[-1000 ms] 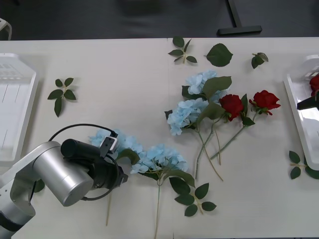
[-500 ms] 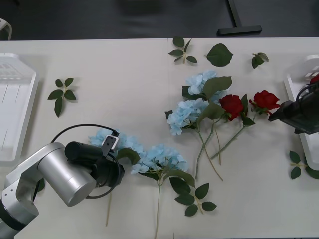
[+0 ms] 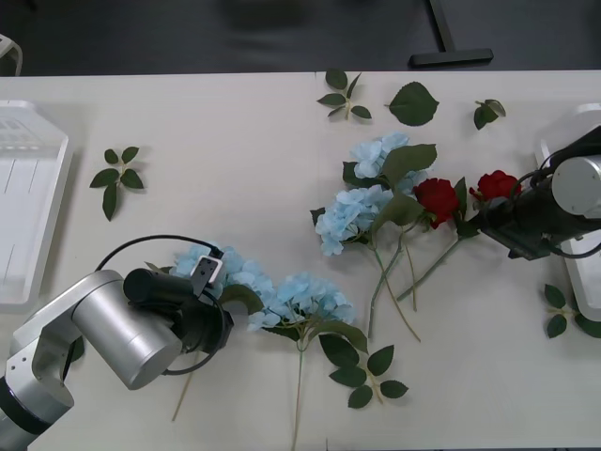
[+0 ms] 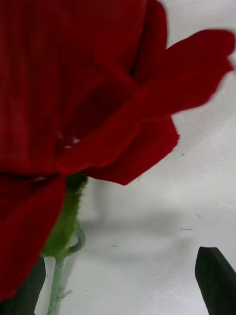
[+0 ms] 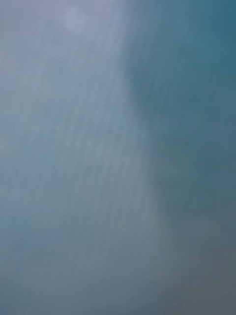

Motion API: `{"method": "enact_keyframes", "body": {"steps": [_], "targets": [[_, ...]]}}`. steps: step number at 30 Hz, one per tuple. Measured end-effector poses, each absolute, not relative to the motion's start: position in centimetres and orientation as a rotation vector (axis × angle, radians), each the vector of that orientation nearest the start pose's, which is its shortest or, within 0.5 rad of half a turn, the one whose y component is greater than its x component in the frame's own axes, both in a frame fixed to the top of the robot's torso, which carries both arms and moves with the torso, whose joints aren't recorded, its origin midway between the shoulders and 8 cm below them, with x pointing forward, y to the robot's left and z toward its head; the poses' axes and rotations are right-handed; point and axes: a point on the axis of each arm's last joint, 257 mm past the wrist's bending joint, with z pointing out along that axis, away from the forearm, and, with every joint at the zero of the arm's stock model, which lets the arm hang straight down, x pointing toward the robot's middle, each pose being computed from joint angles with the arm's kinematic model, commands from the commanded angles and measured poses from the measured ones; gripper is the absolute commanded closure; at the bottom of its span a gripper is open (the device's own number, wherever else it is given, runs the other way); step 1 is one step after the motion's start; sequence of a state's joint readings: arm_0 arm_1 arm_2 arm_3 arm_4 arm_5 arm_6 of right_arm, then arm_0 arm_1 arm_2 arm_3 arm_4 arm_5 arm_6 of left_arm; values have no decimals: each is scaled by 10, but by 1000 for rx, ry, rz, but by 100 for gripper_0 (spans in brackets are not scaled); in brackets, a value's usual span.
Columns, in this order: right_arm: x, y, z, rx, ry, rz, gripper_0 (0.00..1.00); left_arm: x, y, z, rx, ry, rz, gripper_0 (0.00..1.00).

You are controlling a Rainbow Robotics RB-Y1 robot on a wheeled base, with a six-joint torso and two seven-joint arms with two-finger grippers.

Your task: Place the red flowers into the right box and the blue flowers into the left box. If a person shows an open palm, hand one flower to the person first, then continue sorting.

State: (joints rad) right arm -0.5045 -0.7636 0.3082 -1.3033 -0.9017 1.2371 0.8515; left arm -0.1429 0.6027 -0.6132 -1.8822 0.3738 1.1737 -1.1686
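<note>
While both boxes point(image 3: 28, 225) look nearly bare, four blue flowers point(image 3: 300, 296) and two roses point(image 3: 498, 185) lie mid-table; right gripper point(image 3: 488, 224) nears a rose, grip unclear, likewise the left gripper point(image 3: 221, 329).

Lab-like test room, long pale table point(image 3: 235, 132), dark floor point(image 3: 188, 33), black stand base point(image 3: 451, 56)

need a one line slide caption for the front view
Both arms reach into scattered flowers: left gripper at a blue hydrangea, right gripper at a red rose, white boxes flanking.
</note>
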Motion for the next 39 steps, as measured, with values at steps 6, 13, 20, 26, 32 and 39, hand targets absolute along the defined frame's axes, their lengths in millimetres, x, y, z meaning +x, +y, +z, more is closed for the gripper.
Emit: {"method": "enact_keyframes", "body": {"steps": [6,13,20,26,32,39], "targets": [[505,-316,-330,712,2690,300,11,385,166,-391,479,2608,-77,100],[508,-304,-335,694,2694,248,11,393,164,-367,524,2542,-67,100],[514,-298,-329,743,2676,251,11,415,165,-294,603,2363,-38,100],[516,-301,-327,736,2668,230,11,455,172,-211,529,2206,-46,100],[519,-298,-328,721,2660,210,24,472,243,-162,372,2248,43,100],[527,-287,-331,755,2653,208,48,468,349,-121,339,2342,259,100]]}}
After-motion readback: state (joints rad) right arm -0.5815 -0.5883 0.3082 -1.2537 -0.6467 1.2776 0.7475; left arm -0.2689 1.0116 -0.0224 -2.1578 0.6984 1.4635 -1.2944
